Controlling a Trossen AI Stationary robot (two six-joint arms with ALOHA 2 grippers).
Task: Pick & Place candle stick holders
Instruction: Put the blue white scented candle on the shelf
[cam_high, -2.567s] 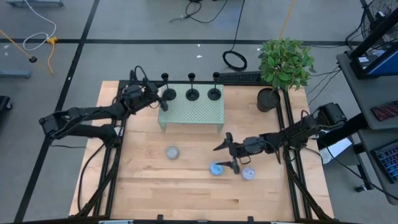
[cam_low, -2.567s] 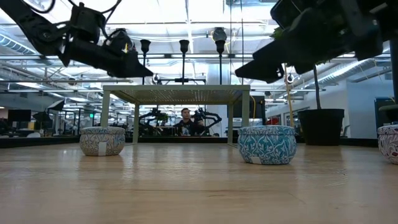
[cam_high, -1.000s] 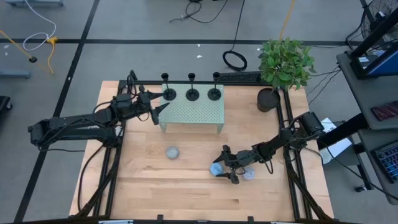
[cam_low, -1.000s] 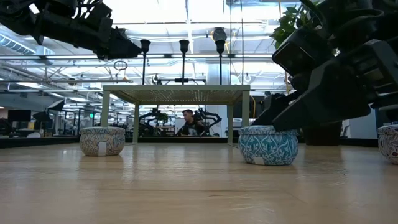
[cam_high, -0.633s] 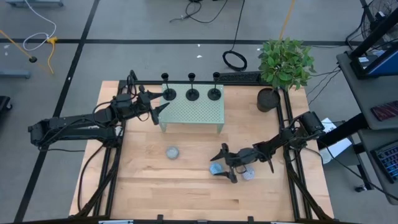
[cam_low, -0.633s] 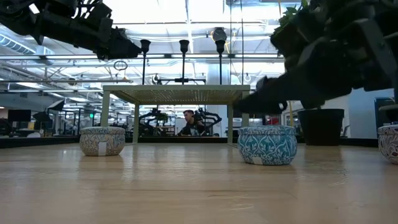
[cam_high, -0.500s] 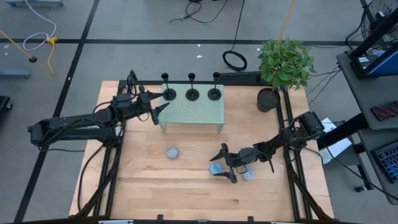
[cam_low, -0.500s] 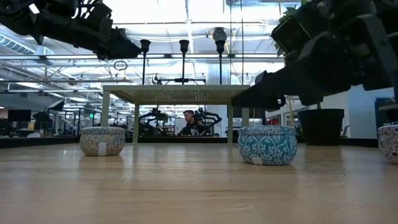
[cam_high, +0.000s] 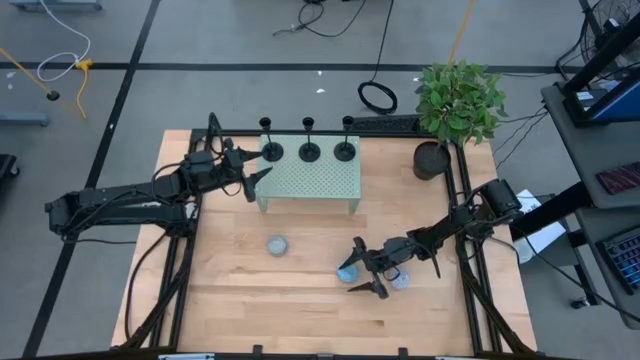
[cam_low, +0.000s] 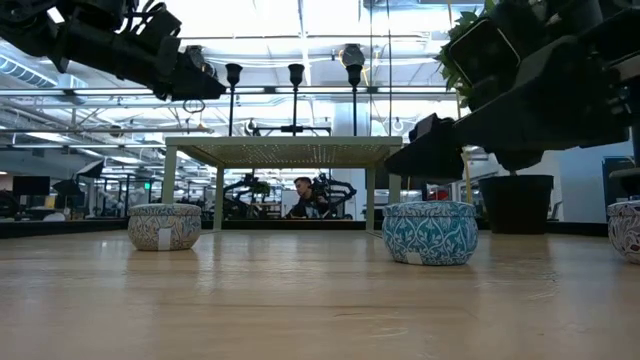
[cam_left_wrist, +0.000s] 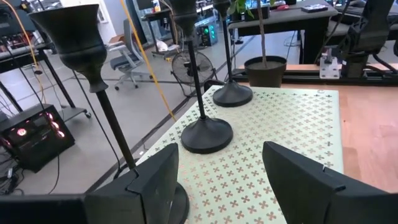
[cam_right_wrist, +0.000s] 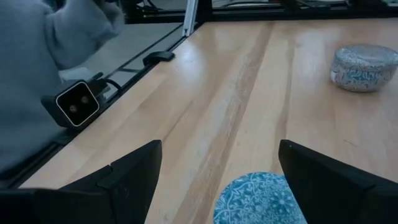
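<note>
left gripper (cam_left_wrist: 217, 180), part open, sits beside the nearest candle stick holder (cam_left_wrist: 93, 81) on the green stand (cam_left_wrist: 280, 124); judged best: center its stem before pinching.

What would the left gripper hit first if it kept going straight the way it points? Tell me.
Most likely the nearest candle holder: the open left gripper points along the green stand, and that holder's stem rises just off its one finger, with the middle holder further ahead. Depth is unclear, so it might slip past the stem.
</note>
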